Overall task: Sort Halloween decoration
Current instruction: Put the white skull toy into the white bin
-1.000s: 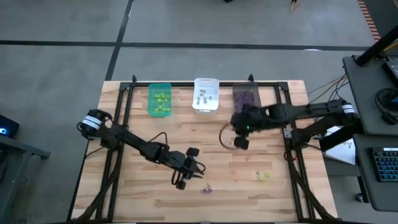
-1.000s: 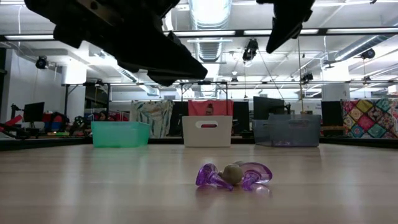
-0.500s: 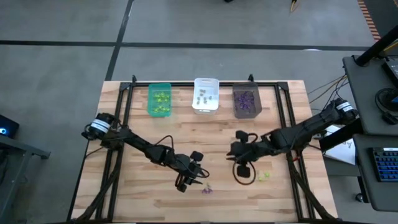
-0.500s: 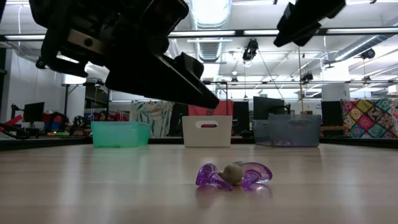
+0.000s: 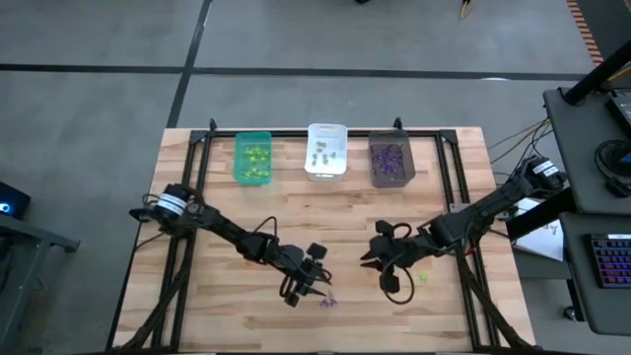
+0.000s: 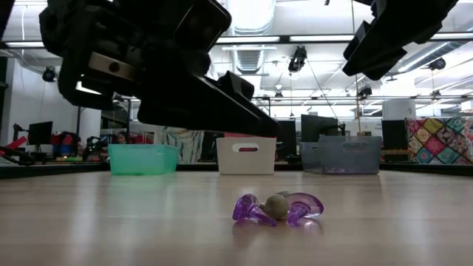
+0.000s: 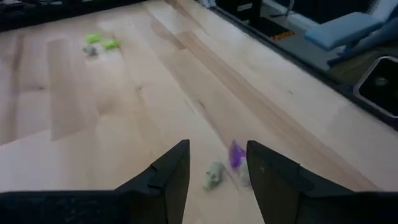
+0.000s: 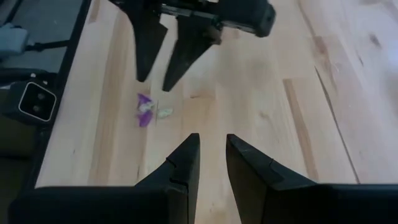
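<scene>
We find the left gripper (image 5: pixel 314 287) with fingers parted, empty, poised just beside the purple trinket (image 6: pixel 278 208) (a greyish trinket (image 7: pixel 214 175) touches it). The right gripper (image 8: pixel 211 163) hovers slightly parted, empty, near the yellow-green trinkets (image 5: pixel 422 278).

The wooden plank table (image 5: pixel 325 227) stands on a grey concrete floor (image 5: pixel 89 118) crossed by dark seams, with a dark desk (image 5: pixel 592 197) carrying a keyboard (image 5: pixel 611 264) just beside the table's right edge. Beyond the table's far edge the low view shows an open workshop hall: long ceiling lights (image 6: pixel 250 15) and exposed ducts overhead, monitors (image 6: pixel 38 133) and cluttered benches to the left, and a patchwork quilt (image 6: pixel 443 140) hanging at the right.
</scene>
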`<state>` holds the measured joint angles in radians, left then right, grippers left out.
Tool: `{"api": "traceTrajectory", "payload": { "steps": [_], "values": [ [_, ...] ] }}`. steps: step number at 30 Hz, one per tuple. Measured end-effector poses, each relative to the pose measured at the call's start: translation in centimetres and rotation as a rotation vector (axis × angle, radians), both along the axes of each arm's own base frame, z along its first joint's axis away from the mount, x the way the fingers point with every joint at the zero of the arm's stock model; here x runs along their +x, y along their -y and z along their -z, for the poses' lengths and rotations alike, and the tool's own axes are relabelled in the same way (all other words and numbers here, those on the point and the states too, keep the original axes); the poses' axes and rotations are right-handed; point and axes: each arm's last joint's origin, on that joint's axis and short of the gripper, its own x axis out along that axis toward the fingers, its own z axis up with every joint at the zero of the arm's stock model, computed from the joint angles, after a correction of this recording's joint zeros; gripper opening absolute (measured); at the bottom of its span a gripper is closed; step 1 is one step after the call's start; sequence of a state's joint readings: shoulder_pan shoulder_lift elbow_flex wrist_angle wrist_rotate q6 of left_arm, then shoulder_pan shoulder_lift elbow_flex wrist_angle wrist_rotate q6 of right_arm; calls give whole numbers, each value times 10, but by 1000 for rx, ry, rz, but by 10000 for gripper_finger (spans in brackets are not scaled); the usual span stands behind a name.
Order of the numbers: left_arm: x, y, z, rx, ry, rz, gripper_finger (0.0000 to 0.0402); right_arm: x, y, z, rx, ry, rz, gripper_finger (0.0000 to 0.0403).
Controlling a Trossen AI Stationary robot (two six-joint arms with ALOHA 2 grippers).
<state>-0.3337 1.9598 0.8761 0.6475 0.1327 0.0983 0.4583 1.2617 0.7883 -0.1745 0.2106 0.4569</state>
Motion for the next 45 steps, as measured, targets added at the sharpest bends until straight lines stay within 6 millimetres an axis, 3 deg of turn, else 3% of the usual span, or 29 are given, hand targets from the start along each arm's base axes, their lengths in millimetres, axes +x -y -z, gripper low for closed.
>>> {"api": "traceTrajectory", "payload": {
  "steps": [25,45],
  "values": [
    [20,-12,25,-18,-23,106,142,2,-1,-2,28,26,13,70],
    [23,-20,26,-11,-17,132,142,2,0,-2,9,35,32,70]
  ]
}}
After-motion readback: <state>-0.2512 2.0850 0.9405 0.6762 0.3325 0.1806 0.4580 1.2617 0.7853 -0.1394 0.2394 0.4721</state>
